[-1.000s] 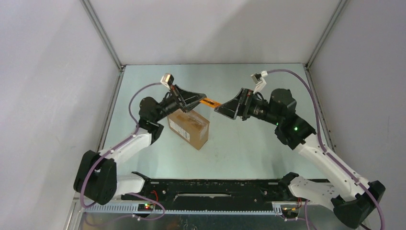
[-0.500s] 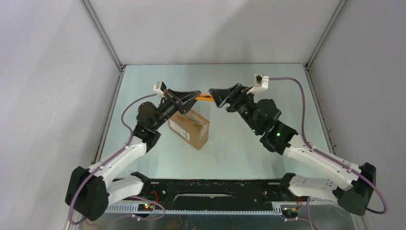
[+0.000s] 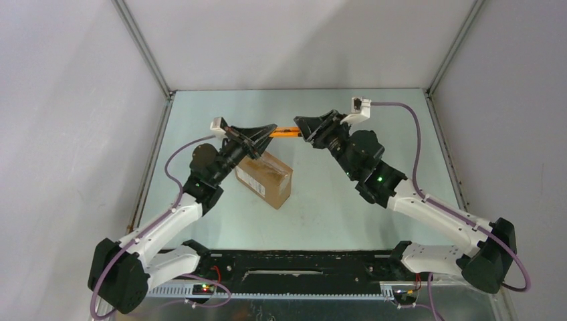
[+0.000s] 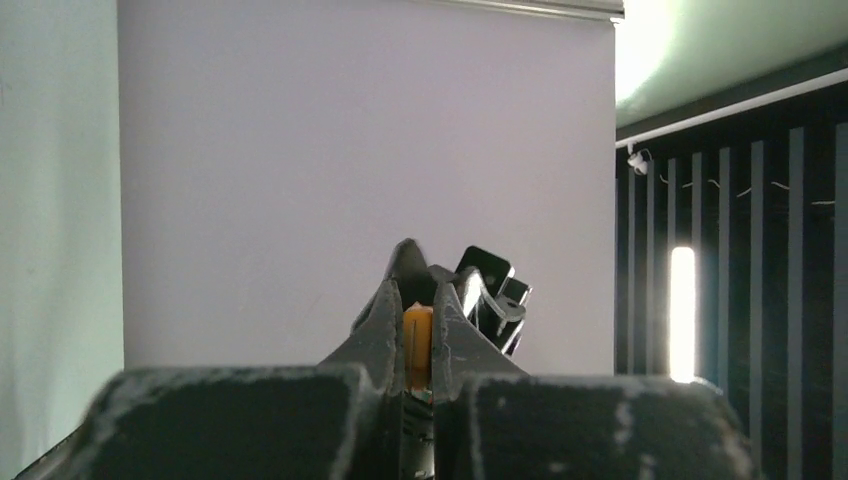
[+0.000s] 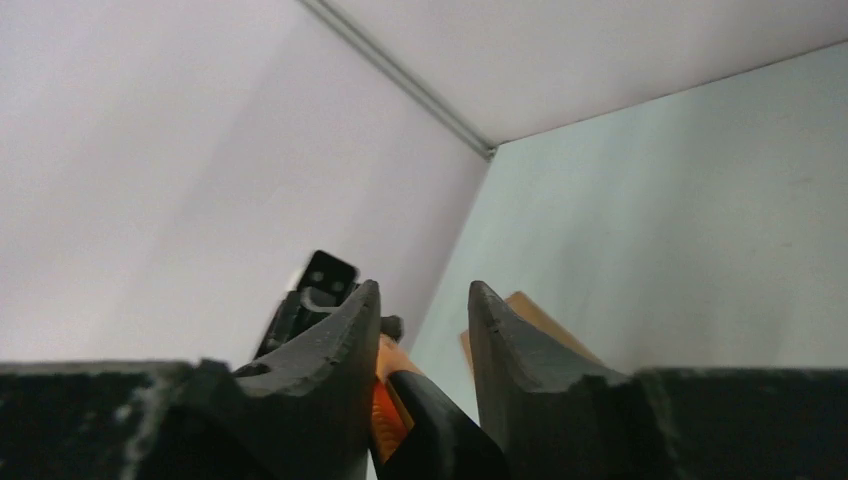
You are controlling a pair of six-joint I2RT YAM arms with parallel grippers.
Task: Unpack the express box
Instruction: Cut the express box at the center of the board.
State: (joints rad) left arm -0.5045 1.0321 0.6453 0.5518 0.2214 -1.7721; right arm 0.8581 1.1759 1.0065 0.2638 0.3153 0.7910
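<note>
- The utility knife [image 3: 286, 132] is being clamped by the left fingers [image 3: 264, 130]; the right fingers [image 3: 309, 127] are being held partly apart around its 3 o'clock end, grip unclear.
- The express box [image 3: 264, 175] is being left closed on the desk [image 3: 348, 200], at 7 o'clock from the knife; cutting is not yet begun.

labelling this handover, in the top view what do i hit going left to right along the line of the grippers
left gripper → utility knife → right gripper; the express box lies nearer and overlaps the left gripper sideways, so it is left out
</note>
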